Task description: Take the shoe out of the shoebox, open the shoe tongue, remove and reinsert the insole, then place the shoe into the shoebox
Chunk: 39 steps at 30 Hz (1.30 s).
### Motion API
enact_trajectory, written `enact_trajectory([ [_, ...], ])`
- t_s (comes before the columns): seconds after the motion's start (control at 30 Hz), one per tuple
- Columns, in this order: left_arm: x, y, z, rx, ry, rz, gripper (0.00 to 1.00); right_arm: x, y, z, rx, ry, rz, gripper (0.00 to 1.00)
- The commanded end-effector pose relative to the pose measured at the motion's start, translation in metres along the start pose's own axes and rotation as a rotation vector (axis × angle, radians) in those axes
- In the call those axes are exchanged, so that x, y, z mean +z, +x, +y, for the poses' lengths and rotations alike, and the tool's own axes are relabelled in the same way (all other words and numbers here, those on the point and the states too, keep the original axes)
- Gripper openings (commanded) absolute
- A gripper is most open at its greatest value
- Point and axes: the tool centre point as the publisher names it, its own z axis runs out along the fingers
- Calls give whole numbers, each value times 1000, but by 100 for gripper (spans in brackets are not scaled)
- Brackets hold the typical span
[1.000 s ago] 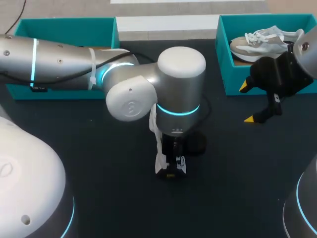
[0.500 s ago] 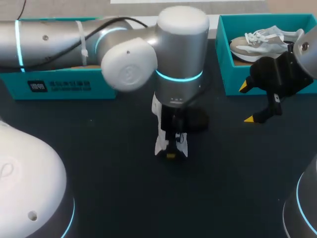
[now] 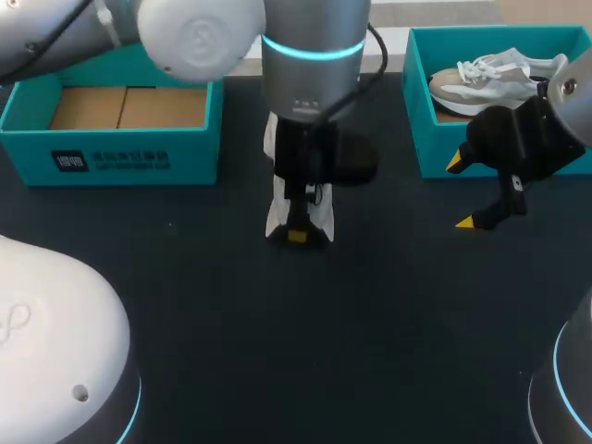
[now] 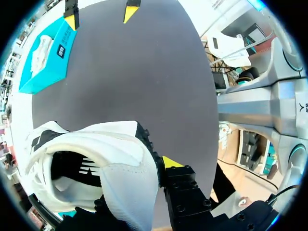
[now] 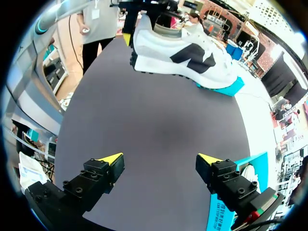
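My left claw pinches the shoe by its heel, clear of the shoebox; my right claw gapes wide, empty. Next, I reckon, it goes down into the left shoebox.

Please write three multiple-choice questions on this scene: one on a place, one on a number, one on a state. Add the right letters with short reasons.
1. Fingers of the right gripper: A open, empty; B shut on a shoe; C shut on a box.
2. Teal shoeboxes on the table: A one; B two; C three.
3. The white shoe is in: A a shoebox; B the right gripper; C the left gripper.
1 A: yellow tips apart, nothing between. 2 B: left shoebox, right shoebox. 3 C: its fingers grip the shoe outside both boxes.
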Motion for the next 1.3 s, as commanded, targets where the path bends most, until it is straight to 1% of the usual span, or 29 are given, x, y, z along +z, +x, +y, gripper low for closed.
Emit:
enact_trajectory([
  [0.03, -15, 2, 5, 1, 4, -5, 0, 2, 0, 1, 1, 4, 0, 100],
  [0.17, -15, 2, 5, 1, 4, -5, 0, 2, 0, 1, 1, 4, 0, 100],
  [0.23, -8, 11, 6, 67, -4, 10, 0, 2, 0, 1, 1, 4, 0, 100],
  [0.27, -8, 9, 9, 71, 4, 18, 0, 2, 0, 1, 1, 4, 0, 100],
  [0.3, -8, 5, 13, 75, 2, 20, 0, 2, 0, 1, 1, 4, 0, 100],
  [0.43, -13, -23, 32, 58, -11, 25, 0, 2, 0, 1, 1, 4, 0, 100],
  [0.53, -17, -40, 52, 88, -1, -37, 0, 2, 0, 1, 1, 4, 0, 100],
  [0.6, -19, -51, 62, 130, -5, -4, 0, 2, 0, 1, 1, 4, 0, 100],
  [0.63, -19, -58, 67, 131, -11, -15, 0, 2, 0, 1, 1, 4, 0, 100],
  [0.73, -19, -74, 87, 133, -18, -22, 0, 2, 0, 1, 1, 4, 0, 100],
  [0.9, -29, -95, 127, 136, -21, -33, 0, 2, 0, 1, 1, 4, 0, 100],
  [1.1, -38, -106, 180, 198, -28, -61, 0, 2, 0, 1, 1, 4, 0, 100],
  [1.2, -41, -112, 207, 213, -29, -47, 0, 2, 0, 1, 1, 4, 0, 100],
  [1.23, -41, -113, 215, 206, -35, -62, 0, 2, 0, 1, 1, 4, 0, 100],
  [1.3, -42, -116, 232, 214, -37, -56, 0, 2, 0, 1, 1, 4, 0, 100],
])
